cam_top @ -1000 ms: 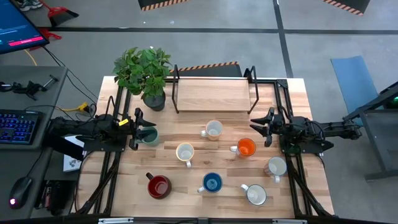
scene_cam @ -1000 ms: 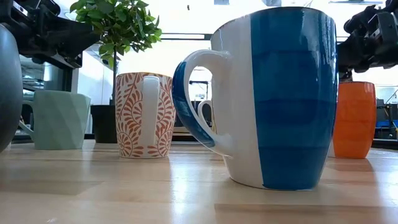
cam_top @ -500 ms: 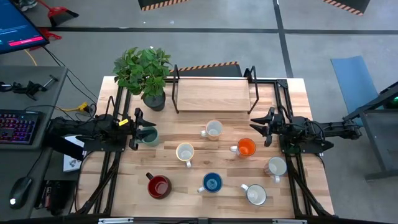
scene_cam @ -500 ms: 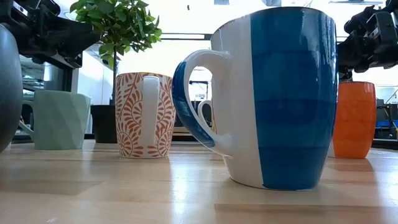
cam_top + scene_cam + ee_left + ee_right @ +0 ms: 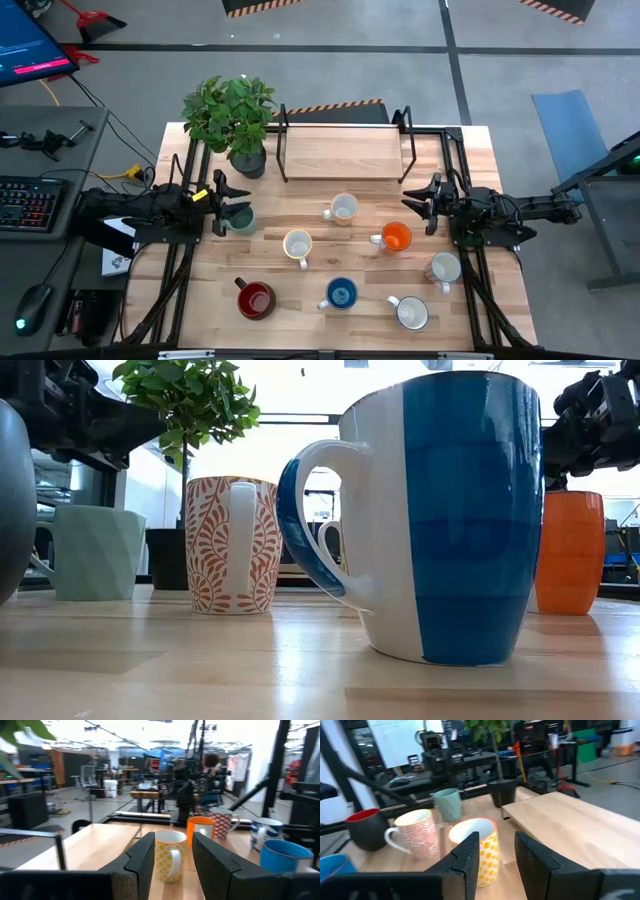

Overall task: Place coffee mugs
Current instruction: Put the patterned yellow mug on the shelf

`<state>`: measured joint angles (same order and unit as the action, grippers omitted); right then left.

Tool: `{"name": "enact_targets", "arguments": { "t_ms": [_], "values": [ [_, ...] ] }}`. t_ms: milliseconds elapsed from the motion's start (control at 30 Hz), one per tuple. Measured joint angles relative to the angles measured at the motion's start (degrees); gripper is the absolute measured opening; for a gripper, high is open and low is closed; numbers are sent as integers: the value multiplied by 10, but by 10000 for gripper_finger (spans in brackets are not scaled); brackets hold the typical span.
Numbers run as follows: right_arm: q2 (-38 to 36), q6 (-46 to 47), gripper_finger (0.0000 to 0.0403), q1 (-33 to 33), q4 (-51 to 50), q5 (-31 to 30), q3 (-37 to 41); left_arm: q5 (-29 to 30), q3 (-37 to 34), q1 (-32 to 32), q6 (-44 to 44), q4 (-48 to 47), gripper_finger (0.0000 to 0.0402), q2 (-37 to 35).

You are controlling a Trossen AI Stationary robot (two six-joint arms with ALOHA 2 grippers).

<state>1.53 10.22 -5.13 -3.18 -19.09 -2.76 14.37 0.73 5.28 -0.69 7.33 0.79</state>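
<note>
Several coffee mugs stand upright on their bases on the wooden table: teal-green, yellow-dotted, orange, leaf-patterned cream, red, blue, white and grey. My left gripper hovers open at the table's left edge, above the teal-green mug, pointing level toward the right. My right gripper hovers open at the right edge, just beyond the orange mug, pointing left. In both wrist views the yellow-dotted mug shows farther off between the open fingers.
A black wire rack holding a wooden board stands at the table's far middle. A potted plant stands at the far left. Black frame rails run along both sides of the table. Bare wood lies between the mugs and along the near edge.
My left gripper has turned a little at its wrist while staying in place. No mug has moved.
</note>
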Motion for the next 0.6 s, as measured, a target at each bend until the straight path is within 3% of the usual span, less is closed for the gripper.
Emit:
{"name": "enact_targets", "arguments": {
  "t_ms": [300, 433, 600],
  "values": [
    [0, -106, 108, 0, 80, -46, -37, 46, 0, 0, 0, 4, 120, 0],
    [23, -129, 108, 0, 16, -47, -109, 46, 0, 0, 0, 4, 120, 0],
    [121, -140, 108, 0, -54, -47, -218, 45, 0, 0, 0, 4, 120, 0]
  ]
}}
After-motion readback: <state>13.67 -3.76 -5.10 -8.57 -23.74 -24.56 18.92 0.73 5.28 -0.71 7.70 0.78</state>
